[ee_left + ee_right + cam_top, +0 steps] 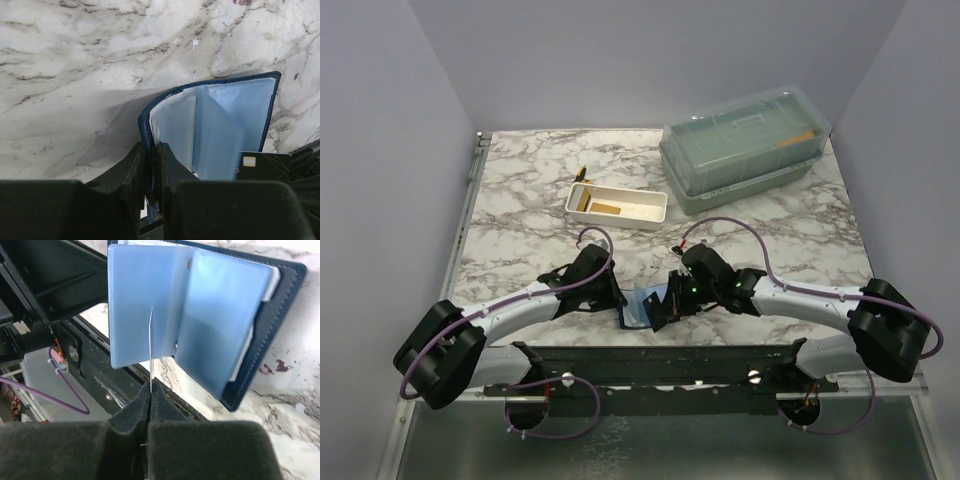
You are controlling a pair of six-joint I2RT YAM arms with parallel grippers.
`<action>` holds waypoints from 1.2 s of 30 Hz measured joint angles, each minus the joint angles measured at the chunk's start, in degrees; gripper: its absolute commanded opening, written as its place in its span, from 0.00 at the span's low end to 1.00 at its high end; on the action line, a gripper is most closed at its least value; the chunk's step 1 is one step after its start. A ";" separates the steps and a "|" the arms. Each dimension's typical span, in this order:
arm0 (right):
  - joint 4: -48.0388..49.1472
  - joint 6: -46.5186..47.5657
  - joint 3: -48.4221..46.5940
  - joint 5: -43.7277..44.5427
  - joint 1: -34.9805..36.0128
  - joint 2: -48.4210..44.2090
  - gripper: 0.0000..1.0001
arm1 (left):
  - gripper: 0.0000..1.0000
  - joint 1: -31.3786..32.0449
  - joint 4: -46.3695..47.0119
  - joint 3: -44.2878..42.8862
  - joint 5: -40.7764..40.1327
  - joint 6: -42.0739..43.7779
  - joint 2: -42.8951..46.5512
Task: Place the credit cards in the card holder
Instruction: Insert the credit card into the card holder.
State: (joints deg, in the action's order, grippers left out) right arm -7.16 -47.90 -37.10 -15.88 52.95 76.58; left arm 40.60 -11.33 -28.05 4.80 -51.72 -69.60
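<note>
The card holder, a navy-blue wallet, stands open near the table's front edge between my two grippers. My left gripper is shut on its navy cover edge, and the light-blue pocket faces fan out to the right. My right gripper is shut on a thin card, seen edge-on, with its top edge against a light-blue pocket of the wallet. In the left wrist view this card looks dark with a gold chip. More orange-tan cards lie in the white tray.
The long white tray sits mid-table behind the grippers, with a small dark-and-yellow object just beyond it. A large translucent green lidded box stands at the back right. The dark mounting rail runs along the near edge.
</note>
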 measured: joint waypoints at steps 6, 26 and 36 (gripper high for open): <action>3.63 0.02 0.00 -0.74 0.00 3.80 0.00 | 0.08 -0.02 2.69 -0.33 2.32 0.57 -1.01; 5.09 -0.57 0.17 -0.46 -0.02 7.28 0.00 | 0.94 -4.55 3.28 2.03 6.97 -0.57 11.32; 5.46 -0.79 0.33 -0.26 -0.02 7.30 0.00 | 0.65 -4.83 6.73 0.13 9.97 -0.55 -2.80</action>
State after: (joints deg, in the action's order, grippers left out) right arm -1.69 -48.69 -36.77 -16.14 52.93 83.88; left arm 35.77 -4.60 -27.92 14.76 -52.27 -72.40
